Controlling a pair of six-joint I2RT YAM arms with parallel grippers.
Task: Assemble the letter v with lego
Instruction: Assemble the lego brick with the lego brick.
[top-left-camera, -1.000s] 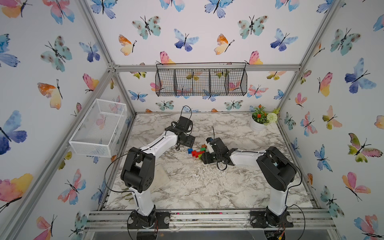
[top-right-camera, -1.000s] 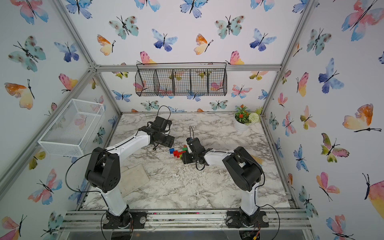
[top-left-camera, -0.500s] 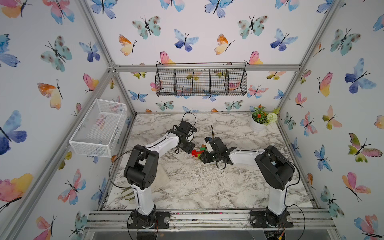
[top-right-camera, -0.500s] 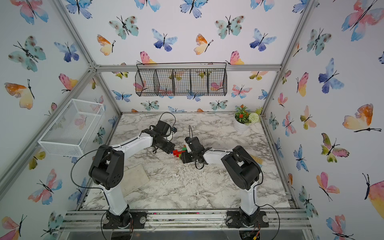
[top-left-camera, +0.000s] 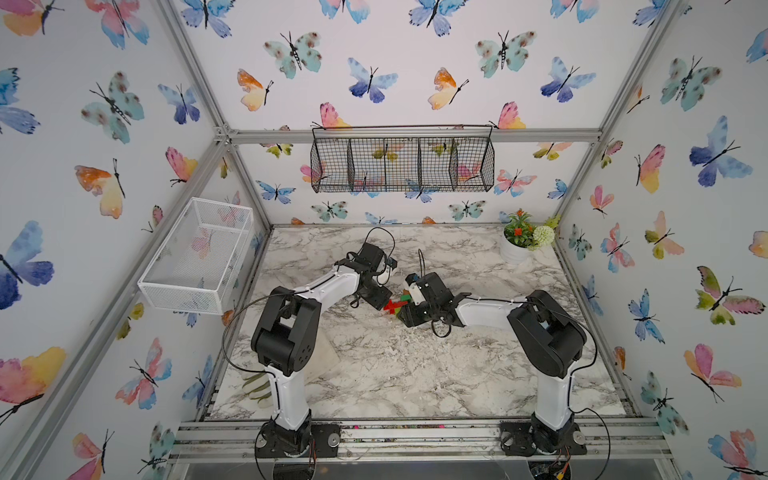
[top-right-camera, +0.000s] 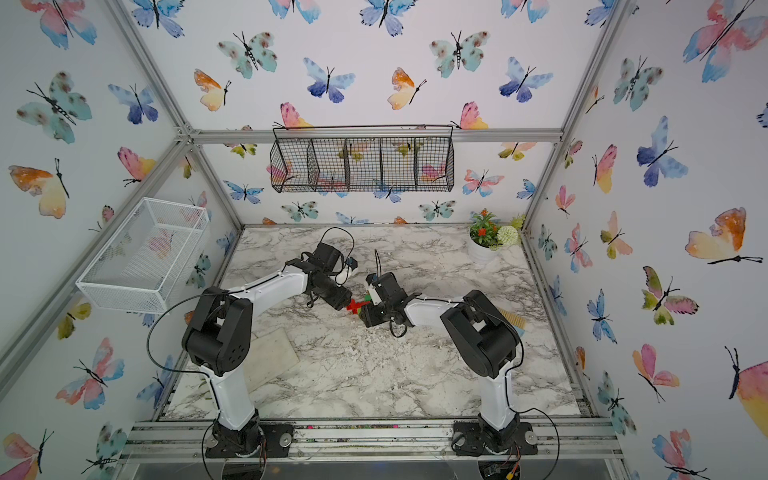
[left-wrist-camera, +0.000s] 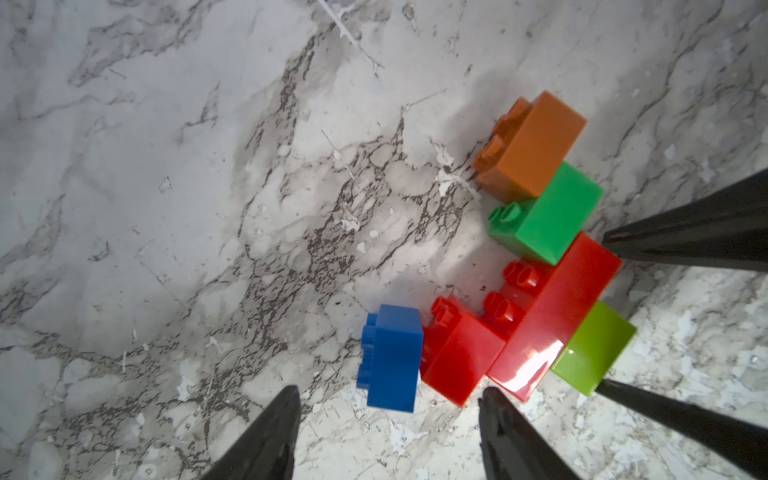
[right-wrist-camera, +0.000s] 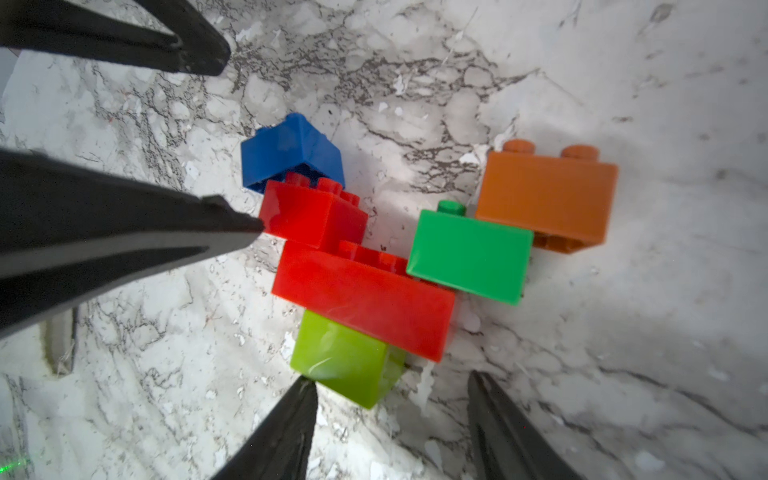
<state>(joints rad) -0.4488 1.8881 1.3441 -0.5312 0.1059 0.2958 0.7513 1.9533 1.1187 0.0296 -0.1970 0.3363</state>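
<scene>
Just below the middle of the frame in both top views, the letter v (top-left-camera: 392, 306) (top-right-camera: 354, 306) lies flat on the marble tabletop (top-left-camera: 415, 365), wedged between the two arms' black tips and mostly hidden by them. The wrist views show it clearly. A lime-green brick (right-wrist-camera: 340, 357) forms the point, with the longer red brick (right-wrist-camera: 365, 295) set across it. One arm runs up through the small red brick (right-wrist-camera: 311, 216) to the blue brick (right-wrist-camera: 291, 149). The other runs through the dark green brick (right-wrist-camera: 469, 257) to the orange brick (right-wrist-camera: 548, 195). All the bricks lie on their sides. The blue brick sits slightly askew against the small red one, and I cannot tell whether it is pressed home. The left gripper (left-wrist-camera: 388, 390) is spread, with the blue brick lying just ahead between its fingers (left-wrist-camera: 266, 440). One fingertip sits right at the corner of the small red brick, and nothing is pinched. The right gripper (right-wrist-camera: 390, 378) is spread too and straddles the lime-green brick. One fingertip touches that brick's corner, the other stands apart from it, and it clamps nothing. Toward the upper right of the tabletop in a top view stands a potted plant (top-left-camera: 515, 249), well apart from the bricks. A black wire basket (top-left-camera: 401, 164) hangs on the back wall and a white mesh basket (top-left-camera: 199, 257) on the left wall.
</scene>
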